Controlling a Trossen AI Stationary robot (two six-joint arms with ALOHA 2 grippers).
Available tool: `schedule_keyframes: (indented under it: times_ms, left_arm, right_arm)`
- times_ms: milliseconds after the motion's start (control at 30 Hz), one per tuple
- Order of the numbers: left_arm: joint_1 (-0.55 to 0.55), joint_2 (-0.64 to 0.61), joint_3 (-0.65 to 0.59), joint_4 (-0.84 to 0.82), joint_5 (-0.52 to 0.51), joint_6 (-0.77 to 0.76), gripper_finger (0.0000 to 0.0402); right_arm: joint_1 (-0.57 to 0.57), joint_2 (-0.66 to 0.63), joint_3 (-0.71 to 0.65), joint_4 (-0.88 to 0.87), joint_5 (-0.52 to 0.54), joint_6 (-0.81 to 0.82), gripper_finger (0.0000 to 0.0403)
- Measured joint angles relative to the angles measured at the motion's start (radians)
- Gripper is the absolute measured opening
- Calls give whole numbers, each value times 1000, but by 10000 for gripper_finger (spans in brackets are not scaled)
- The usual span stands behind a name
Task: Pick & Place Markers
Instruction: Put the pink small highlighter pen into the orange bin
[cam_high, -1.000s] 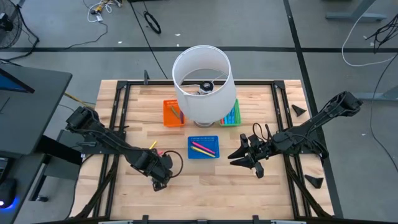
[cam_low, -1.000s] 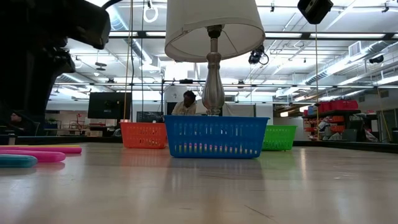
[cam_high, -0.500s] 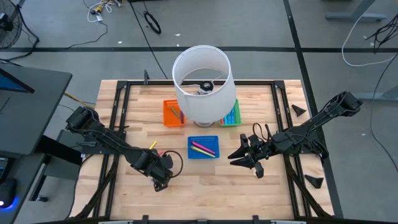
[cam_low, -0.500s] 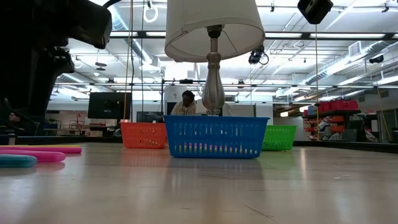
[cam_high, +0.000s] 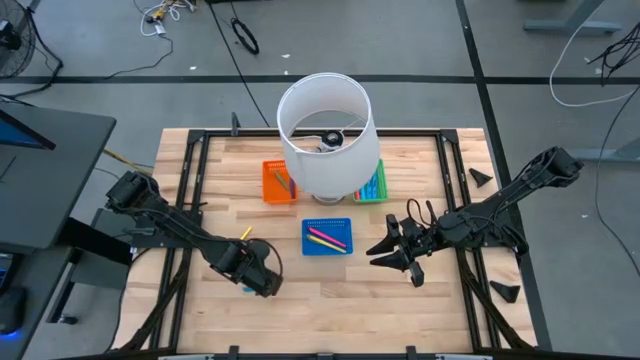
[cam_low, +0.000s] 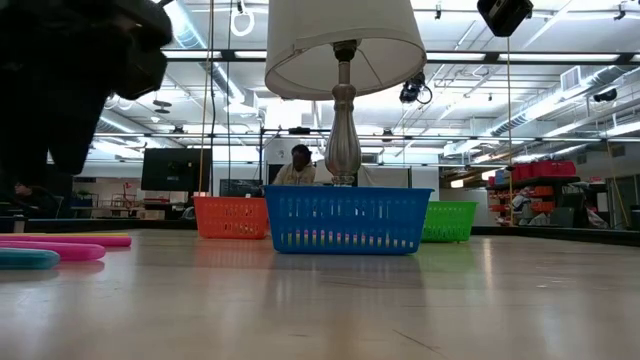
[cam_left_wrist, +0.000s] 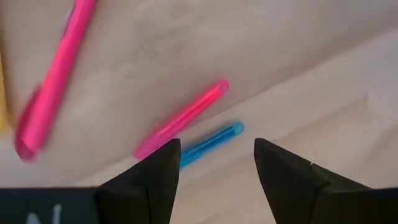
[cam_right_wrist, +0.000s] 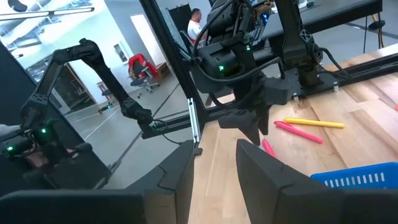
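Note:
Loose markers lie on the wooden table (cam_high: 330, 300) at its left: a blue marker (cam_left_wrist: 208, 142), a pink marker (cam_left_wrist: 183, 118), a second pink marker (cam_left_wrist: 53, 81) and a yellow marker (cam_high: 246, 232). My left gripper (cam_left_wrist: 216, 149) points down over them, open; the blue marker's near end lies below its fingers, untouched. More markers lie in the blue tray (cam_high: 327, 237). My right gripper (cam_high: 385, 255) hangs level to the right of the blue tray, open, with nothing between its fingers (cam_right_wrist: 261, 168).
A table lamp (cam_high: 325, 135) with a white shade stands at the table's middle back. An orange tray (cam_high: 280, 182) and a green tray (cam_high: 372, 185) flank its foot. A person (cam_low: 298, 165) sits in the room behind. Bare wood lies along the near edge.
My left gripper has rolled about its own pointing line while staying in place above the loose markers. Its fingers stay open. The markers have not moved.

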Motion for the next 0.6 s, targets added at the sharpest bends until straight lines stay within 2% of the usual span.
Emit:
schedule_keyframes:
  times_ms: [133, 400, 600]
  left_arm:
    - [0, 0, 0, 23, -14, -179, 210]
    - [1, 0, 0, 106, -10, -269, 210]
    - [1, 0, 0, 211, -61, -461, 210]
  right_arm:
    - [0, 0, 0, 0, 0, -1, 119]
    - [0, 0, 0, 0, 0, -16, 119]
    - [0, 0, 0, 0, 0, -27, 119]
